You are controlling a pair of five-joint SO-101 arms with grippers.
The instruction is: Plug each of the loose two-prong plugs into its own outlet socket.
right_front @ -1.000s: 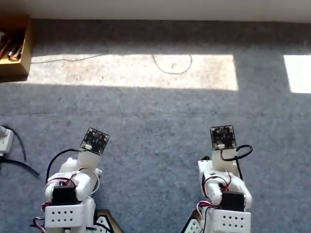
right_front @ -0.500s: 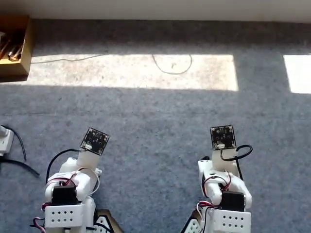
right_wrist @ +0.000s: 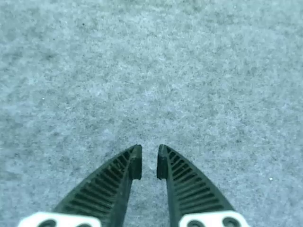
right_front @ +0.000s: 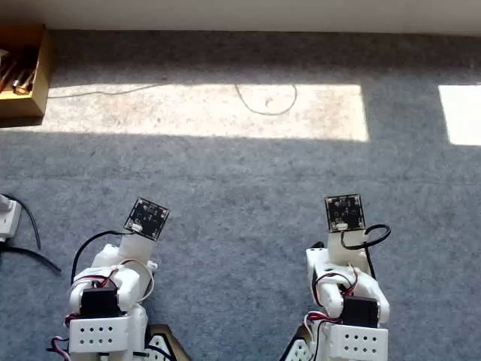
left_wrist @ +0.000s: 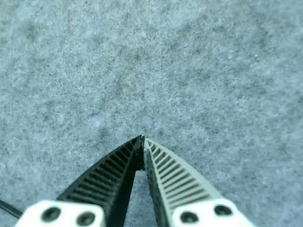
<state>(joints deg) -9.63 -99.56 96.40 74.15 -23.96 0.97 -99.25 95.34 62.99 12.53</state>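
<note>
A white outlet block (right_front: 6,215) lies at the far left edge of the grey carpet, with black cables (right_front: 30,241) running from it. No loose plug is visible. Both arms rest folded at the near edge, the left arm (right_front: 113,289) nearer the outlet block than the right arm (right_front: 346,282). My left gripper (left_wrist: 143,141) hangs over bare carpet, shut, with its tips touching and nothing held. Over bare carpet too, my right gripper (right_wrist: 149,161) stands open by a narrow gap, with nothing between its fingers.
A wooden box (right_front: 26,75) sits at the far left corner. A thin cable (right_front: 264,105) loops across a sunlit patch of carpet (right_front: 210,111) at the back. A pale wall edge (right_front: 240,15) bounds the far side.
</note>
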